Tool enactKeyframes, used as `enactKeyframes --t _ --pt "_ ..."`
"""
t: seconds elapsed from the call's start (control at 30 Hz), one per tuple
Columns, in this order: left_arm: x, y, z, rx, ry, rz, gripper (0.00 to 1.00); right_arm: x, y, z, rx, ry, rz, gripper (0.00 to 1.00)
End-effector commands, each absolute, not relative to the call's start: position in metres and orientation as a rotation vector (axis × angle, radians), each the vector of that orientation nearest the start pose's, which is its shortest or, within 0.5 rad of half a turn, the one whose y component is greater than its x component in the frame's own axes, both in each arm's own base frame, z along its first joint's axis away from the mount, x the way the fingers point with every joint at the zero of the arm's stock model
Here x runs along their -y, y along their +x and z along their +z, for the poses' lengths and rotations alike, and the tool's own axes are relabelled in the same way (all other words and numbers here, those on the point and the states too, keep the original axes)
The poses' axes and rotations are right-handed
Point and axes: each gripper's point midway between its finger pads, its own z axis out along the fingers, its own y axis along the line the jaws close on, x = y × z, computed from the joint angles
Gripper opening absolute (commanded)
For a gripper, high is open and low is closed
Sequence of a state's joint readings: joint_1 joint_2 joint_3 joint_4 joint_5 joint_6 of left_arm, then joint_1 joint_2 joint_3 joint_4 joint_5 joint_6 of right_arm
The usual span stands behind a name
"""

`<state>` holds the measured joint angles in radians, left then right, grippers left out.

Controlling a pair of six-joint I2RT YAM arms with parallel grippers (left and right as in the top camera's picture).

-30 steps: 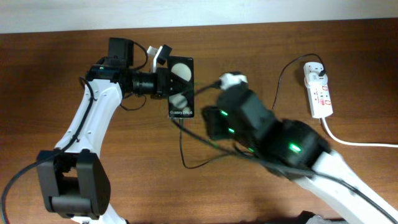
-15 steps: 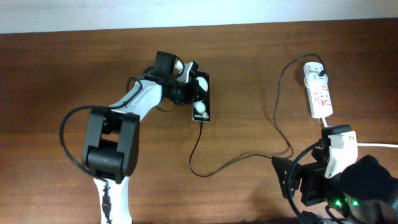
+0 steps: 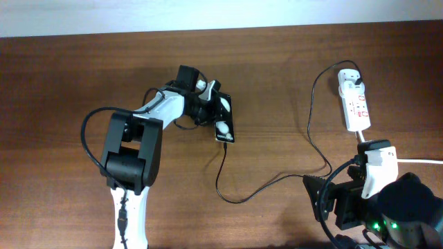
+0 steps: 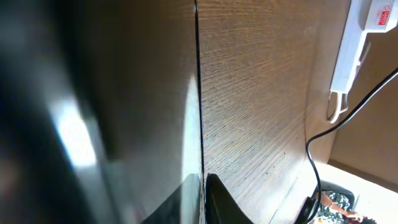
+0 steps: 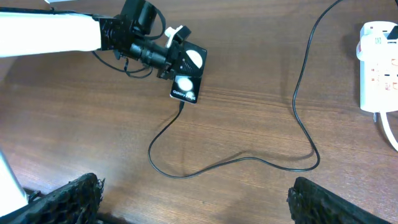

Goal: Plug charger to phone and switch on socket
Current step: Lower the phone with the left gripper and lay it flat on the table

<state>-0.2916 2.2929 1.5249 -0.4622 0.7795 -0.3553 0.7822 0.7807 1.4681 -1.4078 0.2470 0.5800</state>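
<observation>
The black phone (image 3: 223, 119) with two white discs is in the middle of the table, tilted, and my left gripper (image 3: 206, 104) is shut on its left long side. It also shows in the right wrist view (image 5: 186, 78). The thin black charger cable (image 3: 239, 199) meets the phone's lower edge, loops down and right, then climbs to the white adapter (image 3: 350, 77) on the white socket strip (image 3: 356, 105). My right gripper (image 5: 193, 196) is wide open and empty, raised at the front right, far from the phone. The left half of the left wrist view is filled by the phone's dark face (image 4: 124, 112).
A thick white cord (image 3: 394, 158) runs from the strip toward the right edge, passing by my right arm (image 3: 387, 207). The cable's slack loop (image 5: 236, 163) lies across the wood between the phone and my right gripper. The strip shows far off in the left wrist view (image 4: 357, 40).
My right arm has pulled back from beside the phone to the front right corner. My left arm has swung and turned the phone, which sits a little further right; the cable loop shifted with it.
</observation>
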Motion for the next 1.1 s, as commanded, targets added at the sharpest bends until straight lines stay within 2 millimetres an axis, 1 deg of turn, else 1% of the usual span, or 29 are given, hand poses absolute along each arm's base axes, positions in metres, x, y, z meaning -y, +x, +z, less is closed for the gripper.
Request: enactKeyframes --t 0.0,0.1,0.13,0.17,0.2,0.23,0.27,0.3,0.33,0.37,0.4,0.5,0.53,0.57,0.63,0.67,0.7,0.73,0.77,0.8,0.83,0.87,0.9,0.93,0.97,1.0,1.03,1.07 --pt "0.218 0.421 -0.057 -2.950 0.041 -0.899 0.15 -0.084 0.148 0.345 -2.291 -0.092 0.424 0.99" --pt "0.218 0.420 -0.057 -2.952 0.041 -0.899 0.15 -0.084 0.148 0.345 -2.291 -0.092 0.424 0.99" --pt "0.218 0.420 -0.057 -2.951 0.040 -0.899 0.17 -0.084 0.148 0.345 -2.291 -0.092 0.424 0.99" --pt "0.218 0.419 -0.057 -2.958 0.038 -0.898 0.31 -0.084 0.148 0.345 -2.291 -0.092 0.424 0.99" --pt "0.218 0.419 -0.057 -2.958 0.037 -0.897 0.41 -0.084 0.148 0.345 -2.290 -0.092 0.425 0.99" --pt "0.218 0.419 -0.057 -2.959 0.037 -0.897 0.56 -0.084 0.148 0.345 -2.290 -0.092 0.425 0.99" --pt "0.217 0.418 -0.057 -2.962 0.036 -0.897 0.68 -0.084 0.148 0.345 -2.291 -0.092 0.424 0.99" --pt "0.217 0.417 -0.057 -2.966 0.034 -0.896 0.73 -0.084 0.148 0.345 -2.291 -0.092 0.424 0.99" --pt "0.212 0.415 -0.060 -2.989 0.019 -0.855 0.91 -0.084 0.148 0.345 -2.290 -0.092 0.425 0.99" --pt "0.206 0.412 -0.064 -3.017 0.004 -0.802 0.96 -0.084 0.148 0.345 -2.291 -0.092 0.424 0.99" --pt "0.195 0.408 -0.070 -3.053 -0.015 -0.703 0.99 -0.084 0.148 0.345 -2.291 -0.092 0.424 0.99" --pt "0.191 0.404 -0.072 -3.076 -0.024 -0.679 0.99 -0.084 0.148 0.345 -2.291 -0.092 0.424 0.99" --pt "0.192 0.404 -0.071 -3.071 0.009 -0.680 0.99 -0.084 0.148 0.345 -2.291 -0.092 0.424 0.99" --pt "0.193 0.403 -0.071 -3.065 0.062 -0.691 0.99 -0.084 0.148 0.345 -2.291 -0.092 0.424 0.99" --pt "0.202 0.399 -0.068 -3.065 0.078 -0.756 0.99 -0.084 0.148 0.345 -2.291 -0.092 0.424 0.99" --pt "0.207 0.400 -0.065 -3.049 0.087 -0.804 0.99 -0.084 0.148 0.345 -2.291 -0.092 0.424 0.99" --pt "0.222 0.402 -0.056 -2.999 0.114 -0.952 0.99 -0.084 0.148 0.345 -2.291 -0.092 0.424 0.99" --pt "0.238 0.406 -0.044 -2.910 0.211 -1.098 0.99 -0.084 0.148 0.345 -2.291 -0.092 0.424 0.99" --pt "0.233 0.406 -0.048 -2.925 0.218 -1.047 0.99 -0.084 0.148 0.345 -2.291 -0.092 0.424 0.99" --pt "0.221 0.403 -0.057 -2.980 0.196 -0.928 0.99 -0.084 0.148 0.345 -2.291 -0.092 0.424 0.99" --pt "0.199 0.400 -0.069 -3.050 0.164 -0.723 0.99 -0.084 0.148 0.345 -2.291 -0.092 0.424 0.99" --pt "0.184 0.397 -0.076 -3.090 0.149 -0.585 0.99 -0.084 0.148 0.345 -2.291 -0.092 0.424 0.99" --pt "0.175 0.395 -0.079 -3.110 0.141 -0.500 0.99 -0.084 0.148 0.345 -2.291 -0.092 0.424 0.99" --pt "0.171 0.394 -0.080 -3.120 0.138 -0.467 0.99 -0.084 0.148 0.345 -2.291 -0.092 0.424 0.99" --pt "0.178 0.390 -0.078 -3.128 0.140 -0.532 0.99 -0.084 0.148 0.345 -2.291 -0.092 0.424 0.99" --pt "0.216 0.379 -0.060 -3.016 0.431 -0.907 0.99 -0.084 0.148 0.345 -2.291 -0.092 0.424 0.99" --pt "0.223 0.377 -0.056 -2.979 0.504 -0.963 0.99 -0.084 0.148 0.345 -2.291 -0.092 0.424 0.99" --pt "0.214 0.379 -0.063 -3.010 0.491 -0.856 0.99 -0.084 0.148 0.345 -2.291 -0.092 0.424 0.98"
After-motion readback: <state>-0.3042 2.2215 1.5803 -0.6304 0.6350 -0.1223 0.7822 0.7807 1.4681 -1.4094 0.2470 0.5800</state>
